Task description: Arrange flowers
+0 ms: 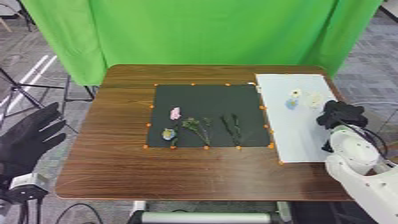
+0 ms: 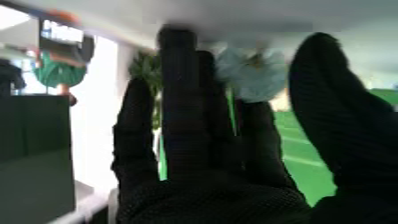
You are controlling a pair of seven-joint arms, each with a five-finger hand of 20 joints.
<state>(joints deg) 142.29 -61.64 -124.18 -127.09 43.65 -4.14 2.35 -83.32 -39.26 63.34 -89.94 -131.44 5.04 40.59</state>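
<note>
As we look down at the brown wooden table (image 1: 204,180), two black-gloved hands come into our head view, one on each side. Our left hand (image 1: 35,135) is beyond the table's left edge, its fingers straight and fanned apart. Our right hand (image 1: 342,116) is over the right edge of the white rectangular sheet (image 1: 302,132); in the right wrist view its fingers rise straight, with the thumb (image 2: 324,90) standing apart. We count three small flower heads on the sheet, all to the left of that hand and farther from us: one white bloom with a yellow centre (image 1: 296,93), one light blue bloom (image 1: 291,103) and one cream bloom (image 1: 314,100). Between our two hands lies the black rectangular mat (image 1: 206,97), bearing one pink bloom (image 1: 175,113), one pale blue-and-white bloom with a yellow centre (image 1: 169,134), one branching green sprig (image 1: 196,126) and two slender dark green stems (image 1: 231,130). Past the right hand's fingers, our wrist view shows one pale blue flower head (image 2: 256,72) and one leafy green sprig (image 2: 147,67), both partly hidden; we cannot tell whether the hand touches either.
</note>
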